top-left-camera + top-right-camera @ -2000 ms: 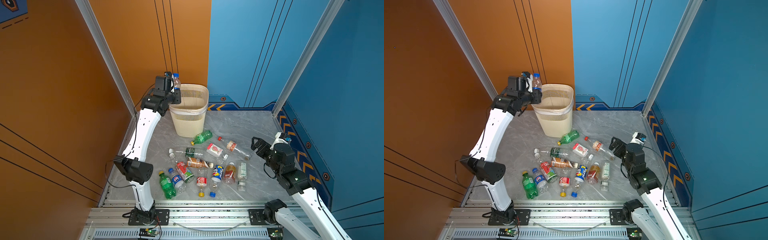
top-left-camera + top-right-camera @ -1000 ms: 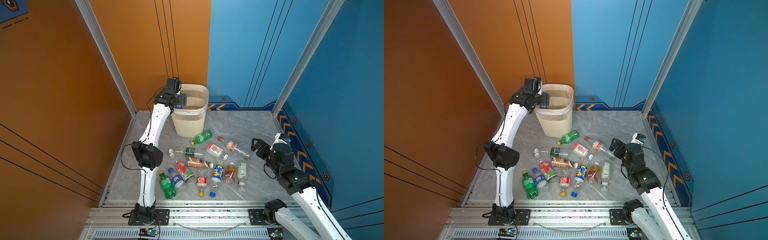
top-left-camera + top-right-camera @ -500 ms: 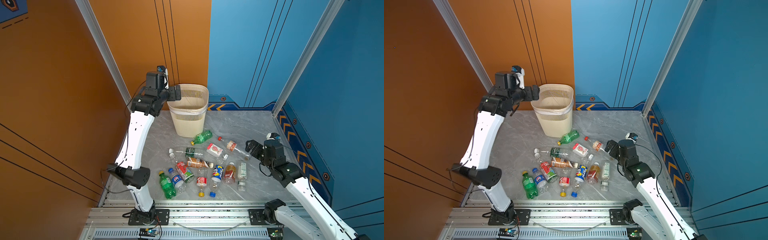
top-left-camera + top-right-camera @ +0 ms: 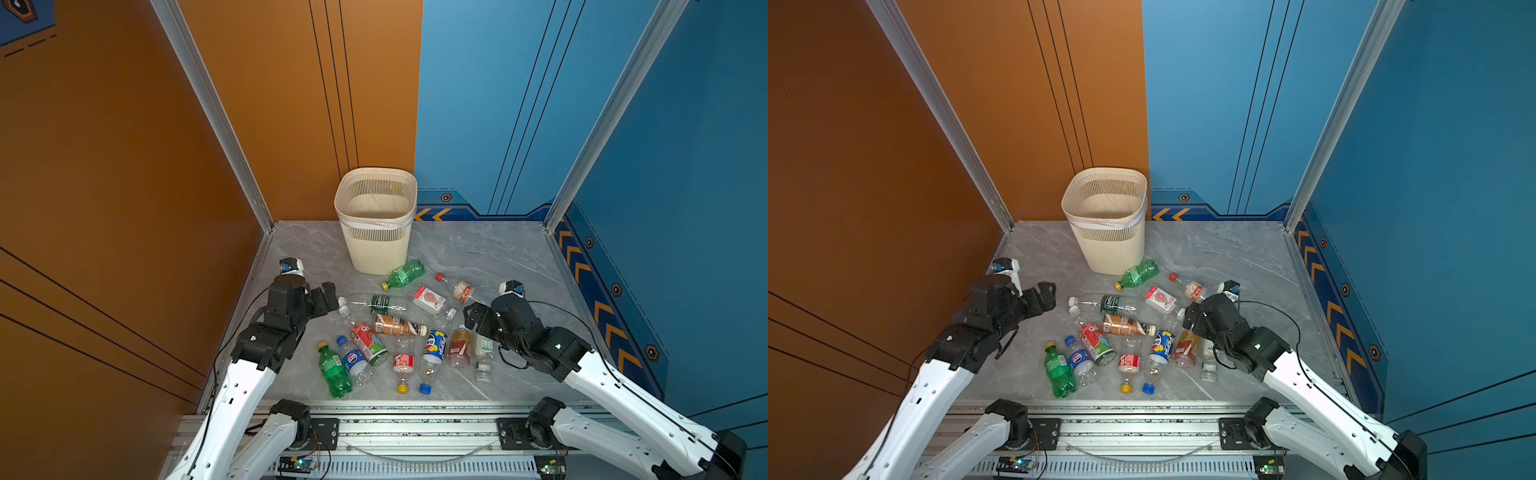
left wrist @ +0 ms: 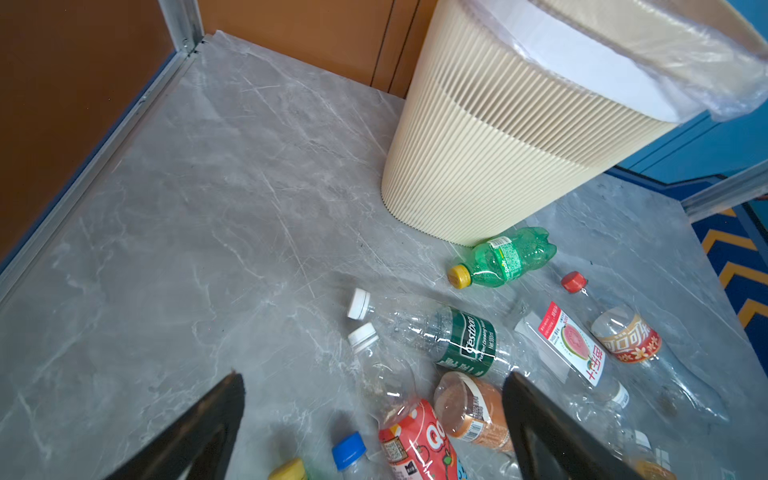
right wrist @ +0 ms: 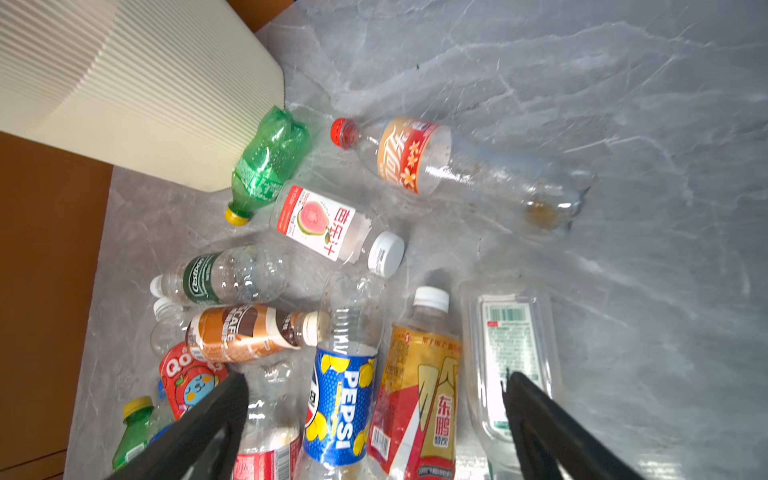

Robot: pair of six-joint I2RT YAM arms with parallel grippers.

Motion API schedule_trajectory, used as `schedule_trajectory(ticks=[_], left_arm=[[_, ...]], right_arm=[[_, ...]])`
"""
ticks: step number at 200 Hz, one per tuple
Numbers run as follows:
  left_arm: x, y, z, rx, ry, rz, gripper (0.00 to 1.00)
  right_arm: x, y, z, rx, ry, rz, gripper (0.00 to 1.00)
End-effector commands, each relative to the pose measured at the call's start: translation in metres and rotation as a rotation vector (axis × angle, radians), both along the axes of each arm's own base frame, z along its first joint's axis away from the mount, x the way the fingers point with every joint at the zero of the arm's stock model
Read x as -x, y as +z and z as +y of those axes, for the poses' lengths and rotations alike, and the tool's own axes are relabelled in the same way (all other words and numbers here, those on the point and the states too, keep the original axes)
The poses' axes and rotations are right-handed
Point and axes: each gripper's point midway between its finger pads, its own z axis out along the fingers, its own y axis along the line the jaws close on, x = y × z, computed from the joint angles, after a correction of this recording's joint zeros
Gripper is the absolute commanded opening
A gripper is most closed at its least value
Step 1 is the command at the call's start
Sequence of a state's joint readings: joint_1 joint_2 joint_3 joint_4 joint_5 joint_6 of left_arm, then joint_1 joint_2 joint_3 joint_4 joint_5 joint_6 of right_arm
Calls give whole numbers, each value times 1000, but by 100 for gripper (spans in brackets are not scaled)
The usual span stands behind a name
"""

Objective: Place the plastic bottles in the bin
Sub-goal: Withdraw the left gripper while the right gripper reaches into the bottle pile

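The cream ribbed bin (image 4: 376,232) (image 4: 1106,241) stands at the back by the orange wall. Several plastic bottles lie on the grey floor in front of it. Among them are a green one (image 4: 405,274) (image 5: 507,257) against the bin's foot, a yellow-and-blue Pepsi bottle (image 4: 433,345) (image 6: 343,407) and a red-labelled bottle (image 5: 415,444). My left gripper (image 4: 328,297) (image 5: 372,376) hangs open and empty, well above the floor at the pile's left edge. On the pile's right side my right gripper (image 4: 471,320) (image 6: 376,376) is open above the Pepsi bottle and a gold-and-red one (image 6: 419,399), holding nothing.
An orange wall (image 4: 124,208) bounds the floor on the left; the back wall is half orange, half blue, and the right wall is blue. The aluminium rail (image 4: 415,428) that carries both arm bases runs along the front. Two loose-looking caps, yellow (image 4: 402,388) and blue (image 4: 424,388), end bottles nearest the rail.
My left arm has swung down from beside the bin's rim to well above the floor left of the pile, gripper empty. My right gripper has moved in over the pile's right side.
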State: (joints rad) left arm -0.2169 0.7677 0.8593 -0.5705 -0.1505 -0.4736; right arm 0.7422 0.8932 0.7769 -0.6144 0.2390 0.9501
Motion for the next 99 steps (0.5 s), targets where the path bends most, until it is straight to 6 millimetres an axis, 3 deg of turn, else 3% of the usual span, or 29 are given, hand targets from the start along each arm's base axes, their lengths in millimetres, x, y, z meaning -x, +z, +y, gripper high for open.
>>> schedule_trajectory(ticks=[1, 38, 99], left_arm=[[3, 5, 10, 46, 62, -49, 98], [7, -9, 12, 67, 74, -20, 97], [12, -17, 16, 63, 81, 7, 98]], right_arm=[[19, -27, -6, 53, -47, 75, 95], [33, -44, 9, 66, -30, 101, 94], [29, -71, 16, 104, -47, 149, 91]])
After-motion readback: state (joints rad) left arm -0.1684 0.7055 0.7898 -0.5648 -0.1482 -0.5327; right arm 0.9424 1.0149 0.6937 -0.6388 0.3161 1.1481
